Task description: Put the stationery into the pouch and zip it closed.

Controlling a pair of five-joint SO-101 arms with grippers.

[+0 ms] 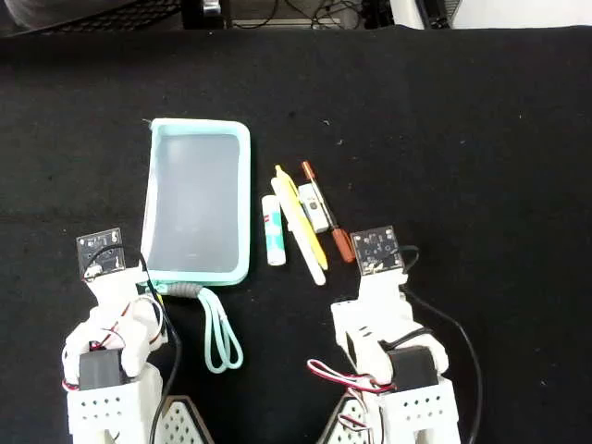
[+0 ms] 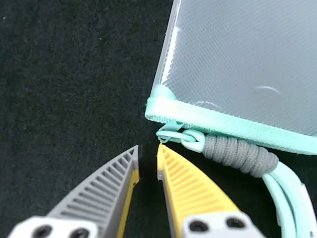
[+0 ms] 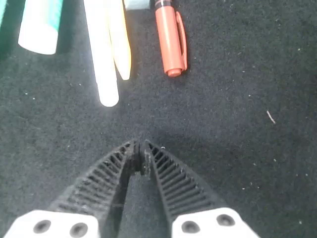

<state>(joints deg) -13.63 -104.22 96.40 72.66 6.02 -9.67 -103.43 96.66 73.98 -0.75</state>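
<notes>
- Left gripper (image 2: 147, 148): parked right at the pouch's near corner, tips just short of the zipper pull (image 2: 179, 138). The jaws are only a thin slit apart with nothing in them.
- Mint-edged clear pouch (image 1: 246, 185): lies flat on the black table cloth (image 1: 481, 139) and looks empty through its clear face. The pull sits at that near corner, but I can't tell from here whether the zip is open.
- Wrist strap (image 1: 220, 338): trails off the pouch's near edge toward the arms, with a grey wrapped bit (image 2: 240, 153) right behind the pull.
- Stationery: 5 pieces lie just beside the pouch's long edge, all outside it. Going away from the pouch, that's a glue stick (image 1: 274, 242), a white pen (image 1: 301, 231), a yellow pen (image 1: 308, 227), a small pale block (image 1: 314, 208) I can't name, and an orange-brown pen (image 1: 339, 242).
- Right gripper (image 3: 140, 148): sits on the far side of the stationery from the pouch, a bit short of the pen tips. The jaws are pressed together and empty.
- Progress, my read: basically 0 done. All 5 pieces need loading, and then the zip needs running shut.
</notes>
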